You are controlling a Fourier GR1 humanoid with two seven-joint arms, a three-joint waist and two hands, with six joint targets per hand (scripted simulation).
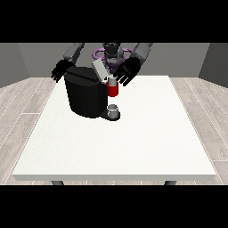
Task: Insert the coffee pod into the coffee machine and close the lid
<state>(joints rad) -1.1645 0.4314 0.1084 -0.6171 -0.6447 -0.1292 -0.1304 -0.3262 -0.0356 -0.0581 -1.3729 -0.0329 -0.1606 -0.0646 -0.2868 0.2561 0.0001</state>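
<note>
1. Pod (112,80) sits at the top of the red holder (112,90) on the coffee machine (86,95), at about eight o'clock from the hand at the view's right (128,71) and touching its fingertips or just beside them.
2. That hand's fingers spread downward; whether they pinch the pod I cannot tell.
3. Lid (100,70) stands tilted open, at ten o'clock from the pod, just beside it.
4. The hand at the view's left (59,71) hangs relaxed, holding nothing, at the machine's far corner, farther from the pod.
5. A grey cup (114,109) stands at six o'clock under the holder on the machine's black base, out of the way.
</note>
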